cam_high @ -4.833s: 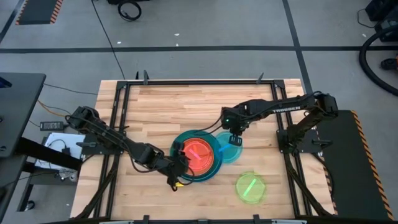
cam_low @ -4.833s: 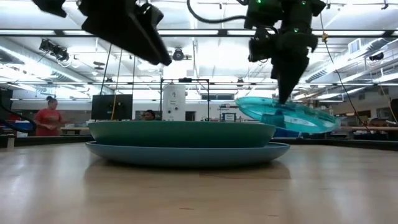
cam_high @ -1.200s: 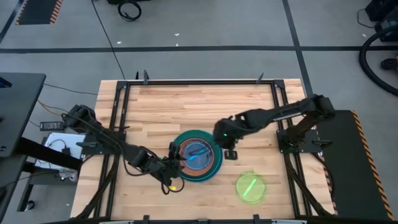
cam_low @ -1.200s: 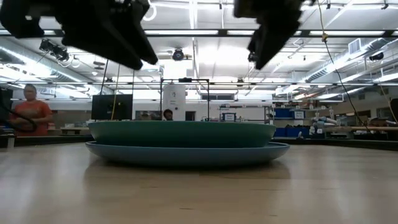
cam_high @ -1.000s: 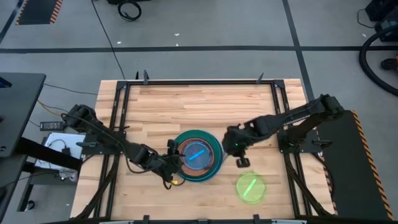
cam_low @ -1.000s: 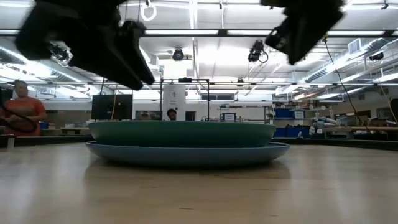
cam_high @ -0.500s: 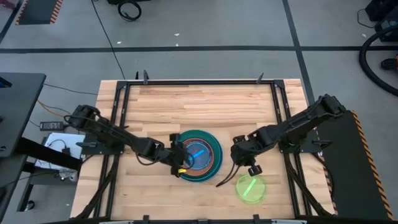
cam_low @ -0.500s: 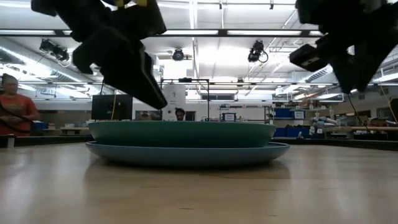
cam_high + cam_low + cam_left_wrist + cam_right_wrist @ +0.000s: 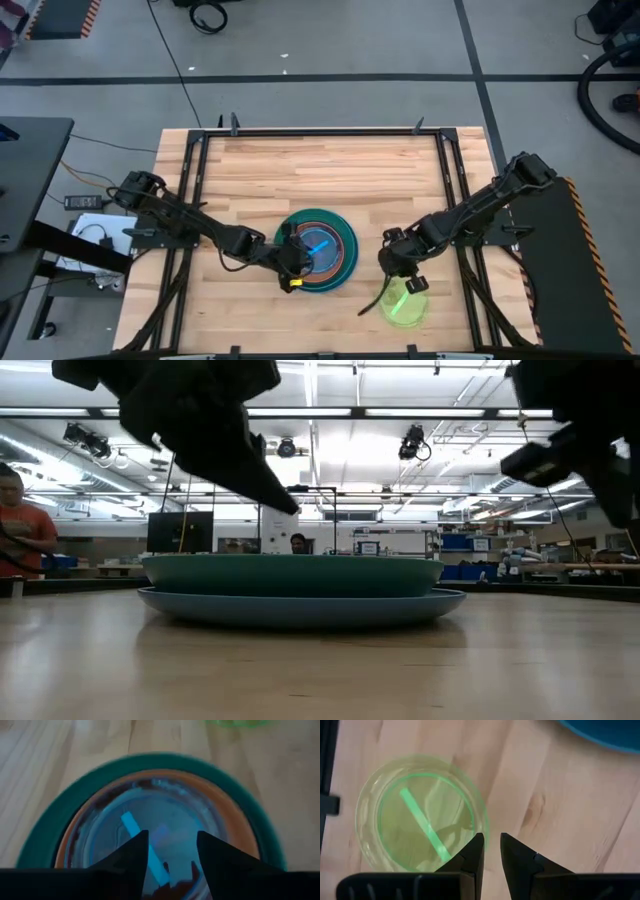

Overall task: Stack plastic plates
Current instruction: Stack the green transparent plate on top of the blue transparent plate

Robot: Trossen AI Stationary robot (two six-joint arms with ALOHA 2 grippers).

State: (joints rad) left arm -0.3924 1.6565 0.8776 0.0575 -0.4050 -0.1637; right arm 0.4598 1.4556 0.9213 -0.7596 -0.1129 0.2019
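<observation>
High view: left gripper point(image 9: 290, 262), fingers spread, empty, hovers over the stack. Lime plate point(image 9: 403, 303) lies alone, right of the stack. Right gripper point(image 9: 407, 280), slightly parted, empty, sits above its rim; best to straddle the near edge squarely before pinching.

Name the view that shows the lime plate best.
The right wrist view: the lime plate lies whole in its left half, with the right end effector at its rim. The high view shows it small; the low view misses it; the left wrist view catches only an edge.
</observation>
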